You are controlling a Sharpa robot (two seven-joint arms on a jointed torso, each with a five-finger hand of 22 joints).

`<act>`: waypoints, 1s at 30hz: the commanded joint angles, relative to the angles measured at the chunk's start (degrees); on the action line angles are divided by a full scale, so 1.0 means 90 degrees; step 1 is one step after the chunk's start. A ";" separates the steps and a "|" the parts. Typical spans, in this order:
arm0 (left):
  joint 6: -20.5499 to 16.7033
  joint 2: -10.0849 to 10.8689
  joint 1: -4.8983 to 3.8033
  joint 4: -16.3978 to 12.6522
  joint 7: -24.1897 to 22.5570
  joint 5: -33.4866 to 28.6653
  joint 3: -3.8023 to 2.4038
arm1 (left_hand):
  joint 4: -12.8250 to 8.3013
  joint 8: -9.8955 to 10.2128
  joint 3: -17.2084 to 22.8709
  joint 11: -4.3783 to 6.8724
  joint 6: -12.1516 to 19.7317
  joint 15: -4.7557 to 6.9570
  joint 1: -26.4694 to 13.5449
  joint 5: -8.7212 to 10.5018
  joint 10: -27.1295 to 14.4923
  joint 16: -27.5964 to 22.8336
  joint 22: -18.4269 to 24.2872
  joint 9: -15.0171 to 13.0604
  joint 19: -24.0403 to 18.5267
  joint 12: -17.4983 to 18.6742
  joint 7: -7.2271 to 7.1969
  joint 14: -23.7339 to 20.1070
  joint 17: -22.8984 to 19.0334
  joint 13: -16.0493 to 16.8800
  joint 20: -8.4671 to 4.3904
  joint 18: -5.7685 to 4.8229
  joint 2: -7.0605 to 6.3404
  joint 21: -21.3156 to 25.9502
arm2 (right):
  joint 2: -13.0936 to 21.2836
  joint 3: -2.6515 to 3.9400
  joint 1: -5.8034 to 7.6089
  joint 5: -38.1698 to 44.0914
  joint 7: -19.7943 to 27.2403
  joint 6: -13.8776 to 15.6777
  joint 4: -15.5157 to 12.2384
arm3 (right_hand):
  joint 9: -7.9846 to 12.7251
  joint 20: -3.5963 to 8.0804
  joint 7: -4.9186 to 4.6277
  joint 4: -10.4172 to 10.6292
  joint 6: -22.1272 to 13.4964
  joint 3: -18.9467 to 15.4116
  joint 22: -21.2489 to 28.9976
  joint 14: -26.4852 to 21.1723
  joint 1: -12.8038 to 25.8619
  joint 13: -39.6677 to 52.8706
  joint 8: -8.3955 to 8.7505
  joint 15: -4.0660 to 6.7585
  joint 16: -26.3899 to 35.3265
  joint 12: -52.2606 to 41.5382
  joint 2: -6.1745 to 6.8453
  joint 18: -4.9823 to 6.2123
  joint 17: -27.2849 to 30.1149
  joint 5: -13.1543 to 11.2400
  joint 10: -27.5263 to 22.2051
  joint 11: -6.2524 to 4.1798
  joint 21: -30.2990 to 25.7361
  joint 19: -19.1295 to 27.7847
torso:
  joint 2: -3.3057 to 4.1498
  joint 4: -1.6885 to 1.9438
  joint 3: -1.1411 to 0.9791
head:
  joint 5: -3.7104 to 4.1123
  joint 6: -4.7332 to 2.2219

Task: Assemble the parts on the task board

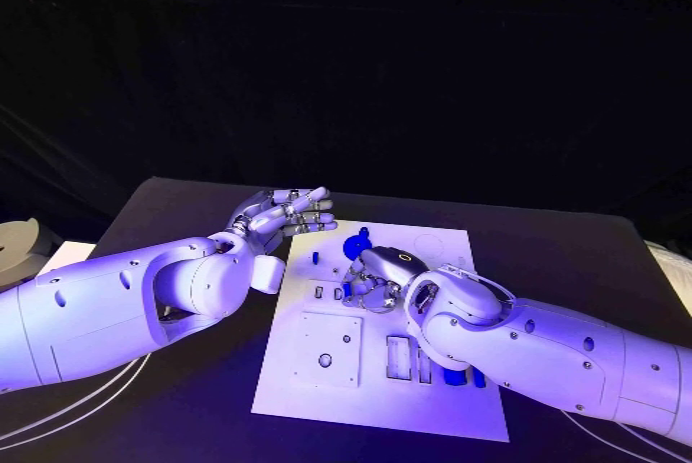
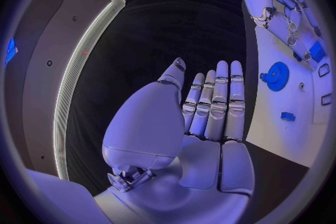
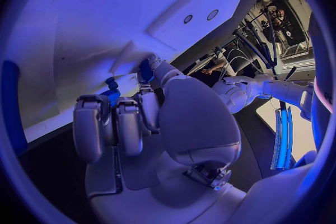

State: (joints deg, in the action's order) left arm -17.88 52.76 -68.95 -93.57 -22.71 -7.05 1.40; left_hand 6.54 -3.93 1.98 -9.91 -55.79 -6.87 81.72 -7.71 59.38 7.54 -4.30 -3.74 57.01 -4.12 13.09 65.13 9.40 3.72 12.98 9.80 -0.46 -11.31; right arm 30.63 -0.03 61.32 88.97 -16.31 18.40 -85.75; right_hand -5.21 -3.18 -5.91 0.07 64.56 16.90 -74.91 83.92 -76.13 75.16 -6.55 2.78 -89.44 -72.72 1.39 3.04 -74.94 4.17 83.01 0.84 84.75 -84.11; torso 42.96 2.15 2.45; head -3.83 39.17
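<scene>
In the head view the white task board (image 1: pixel 378 383) lies in the middle of the black table (image 1: pixel 577 243). The right hand (image 1: pixel 378 281) is above the middle of the board, its fingers curled over small blue parts (image 1: pixel 329 292) near the board's left side. A blue gear (image 1: pixel 356 245) sits on the board just beyond that hand, and more blue pieces (image 1: pixel 454 375) stand in slots at the near right, partly under the forearm. The left hand (image 1: pixel 286 215) hovers off the board's far left corner, fingers extended side by side and holding nothing.

In the left wrist view the left hand (image 2: pixel 210 106) is flat and empty, fingers straight and close together, the thumb a little apart. Past it lies the task board (image 2: pixel 280 95) with the blue gear (image 2: pixel 277 76) and one small blue part (image 2: pixel 288 116); the right hand (image 2: pixel 290 22) reaches across the board's far portion.

In the right wrist view the right hand (image 3: pixel 150 117) is held above the task board (image 3: pixel 98 28), fingers closed on a small blue part (image 3: pixel 111 89).

The step in hand seems to be picking up or seating a small part at mid-board. The next move probably calls for opening the right hand and letting go of the part, with the left hand ready to steady the board.

No brand, label or writing is readable.
</scene>
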 commanded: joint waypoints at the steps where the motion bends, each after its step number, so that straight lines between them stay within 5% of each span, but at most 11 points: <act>1: 0.0130 -0.0009 -0.0007 -0.0016 -0.0031 -0.0007 -0.0004 | -0.0045 0.0024 -0.0004 -0.0016 0.0020 -0.0018 0.0056 0.0031 -0.0010 -0.0044 0.0006 0.0003 0.0009 0.0031 0.0013 0.0007 0.0007 0.0006 0.0032 0.0076 0.0018 0.0030 | 0.0004 -0.0011 -0.0028 0.0122 -0.0083 -0.0150 0.0014 | -0.0020 0.0040 0.0060 -0.0010 0.0121 -0.0018 -0.0404 0.0646 0.0022 0.0385 -0.0039 0.0055 0.0015 0.0035 -0.0004 -0.0064 -0.1547 0.0027 -0.0007 -0.0024 -0.0027 -0.0110 | 0.0003 -0.0003 -0.0005 | -0.0003 0.0006; 30: 0.0137 -0.0012 -0.0006 0.0000 -0.0025 -0.0007 -0.0004 | -0.0045 0.0024 -0.0004 -0.0016 0.0020 -0.0018 0.0056 0.0031 -0.0010 -0.0044 0.0006 0.0003 0.0009 0.0031 0.0013 0.0007 0.0007 0.0006 0.0032 0.0076 0.0018 0.0030 | 0.0039 -0.0013 -0.0120 0.0313 -0.0271 -0.0477 0.0035 | 0.0076 -0.0025 -0.0076 0.0082 -0.0173 -0.0150 -0.0259 0.0633 0.0353 -0.0075 0.0166 -0.0032 0.0049 0.0788 0.0355 -0.0036 -0.1498 -0.0087 -0.0367 0.0087 -0.0115 -0.0043 | 0.0001 0.0005 0.0004 | 0.0012 0.0037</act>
State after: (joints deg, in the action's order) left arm -17.79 52.72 -68.95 -93.49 -22.64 -7.05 1.40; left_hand 6.54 -3.93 1.98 -9.91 -55.79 -6.86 81.72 -7.71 59.39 7.54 -4.31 -3.74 57.01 -4.12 13.09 65.13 9.39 3.72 12.98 9.79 -0.46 -11.31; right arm 30.83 0.34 60.84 91.00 -16.71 18.02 -85.78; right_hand -4.54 -3.19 -6.67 0.81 63.45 15.74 -74.95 83.92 -73.21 74.54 -5.22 2.77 -89.19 -65.99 4.30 3.04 -74.92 3.53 80.04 1.56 83.99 -84.10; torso 42.98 2.19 2.44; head -3.75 39.46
